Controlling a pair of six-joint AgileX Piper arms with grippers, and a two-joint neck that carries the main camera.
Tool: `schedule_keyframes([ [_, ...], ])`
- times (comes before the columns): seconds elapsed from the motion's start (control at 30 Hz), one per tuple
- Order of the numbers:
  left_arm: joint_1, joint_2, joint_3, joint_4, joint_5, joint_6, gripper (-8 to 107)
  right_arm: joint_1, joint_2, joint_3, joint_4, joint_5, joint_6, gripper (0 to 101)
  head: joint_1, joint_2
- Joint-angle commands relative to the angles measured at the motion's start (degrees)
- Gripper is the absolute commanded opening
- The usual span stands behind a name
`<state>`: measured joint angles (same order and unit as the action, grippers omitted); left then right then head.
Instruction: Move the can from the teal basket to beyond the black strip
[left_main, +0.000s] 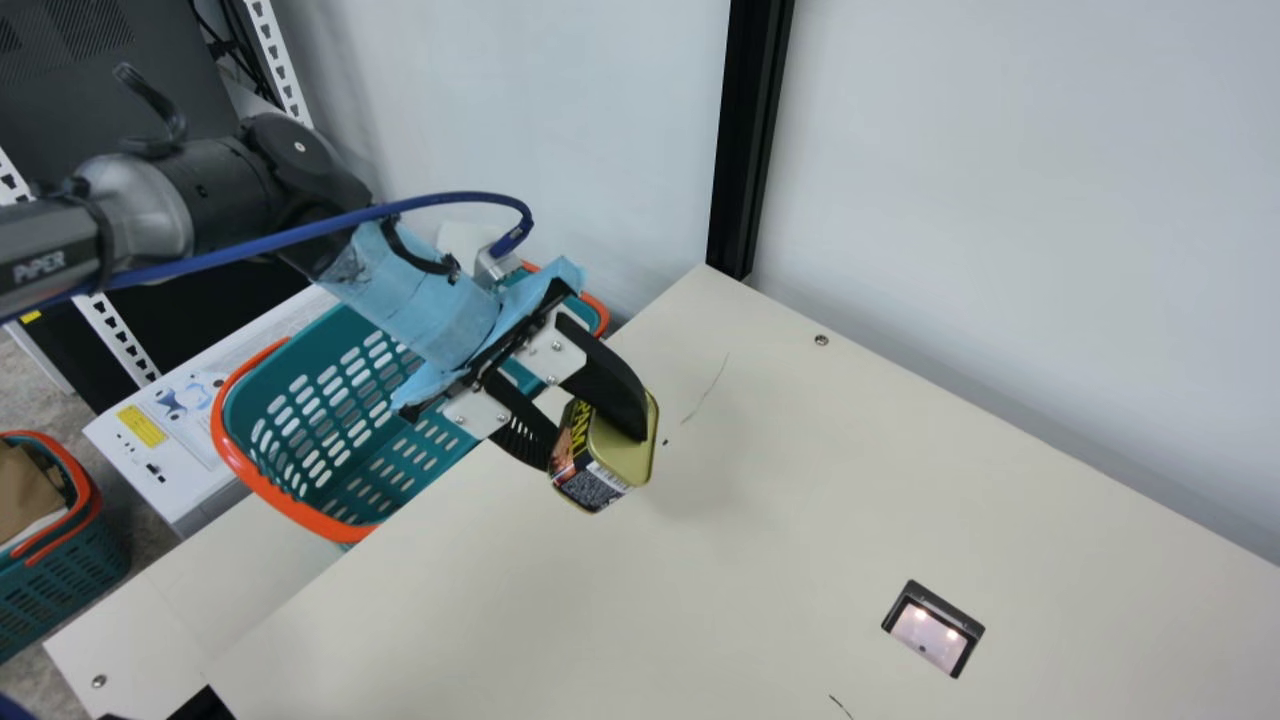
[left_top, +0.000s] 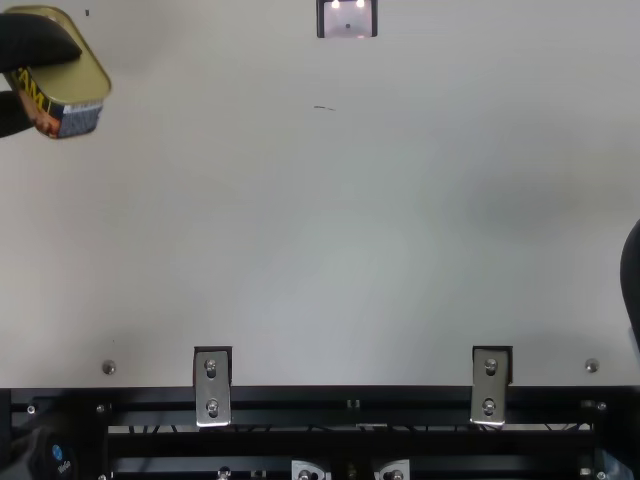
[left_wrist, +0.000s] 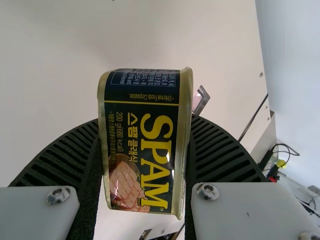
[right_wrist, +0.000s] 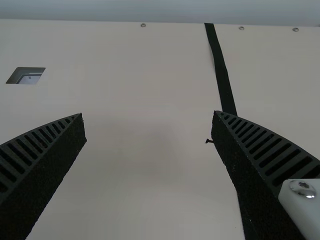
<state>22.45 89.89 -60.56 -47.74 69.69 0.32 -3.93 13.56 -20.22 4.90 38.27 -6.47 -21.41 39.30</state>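
My left gripper (left_main: 598, 425) is shut on the can (left_main: 622, 445), held tilted above the table just right of the teal basket (left_main: 345, 420). In the top view the can (left_top: 75, 85) is at the upper left corner, between the fingers of my left gripper (left_top: 40, 80). The left wrist view has the can (left_wrist: 142, 142) upright between the ribbed fingers of my left gripper (left_wrist: 142, 150). My right gripper (right_wrist: 149, 117) stands open over the table with nothing between its fingers; the black strip (right_wrist: 222, 75) runs along the table past its one finger.
The cream table (left_main: 760, 530) has a rectangular cutout (left_main: 933, 628) with a screen-like surface inside. A black post (left_main: 750, 140) rises at the table's back corner against the wall. Another basket (left_main: 60, 560) stands at the far left. Metal brackets (left_top: 212, 385) line the table's front edge.
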Motion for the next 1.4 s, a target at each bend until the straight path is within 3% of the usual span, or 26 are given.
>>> schedule_keyframes([
  [0.0, 0.0, 0.0, 0.0, 0.0, 0.0, 0.0, 10, 0.0, 0.0, 0.0, 0.0, 0.0, 0.0, 101, -3.53, 1.87],
  [0.9, -0.83, -0.75, -0.13, -0.04, -0.99, 0.76, 10, 0.0, 0.0, 0.0, 0.0, 0.0, 0.0, 101, -3.53, 1.87],
  [1.1, -5.56, -4.58, 0.74, -1.8, -6.77, 6.25, 10, 0.0, 0.0, 0.0, 0.0, 0.0, 0.0, 101, -3.53, 1.87],
  [1.37, -16.95, -11.26, 4.03, -1.72, -20.14, 15.45, 10, 0.0, 0.0, 0.0, 0.0, 0.0, 0.0, 101, -3.53, 1.87],
])
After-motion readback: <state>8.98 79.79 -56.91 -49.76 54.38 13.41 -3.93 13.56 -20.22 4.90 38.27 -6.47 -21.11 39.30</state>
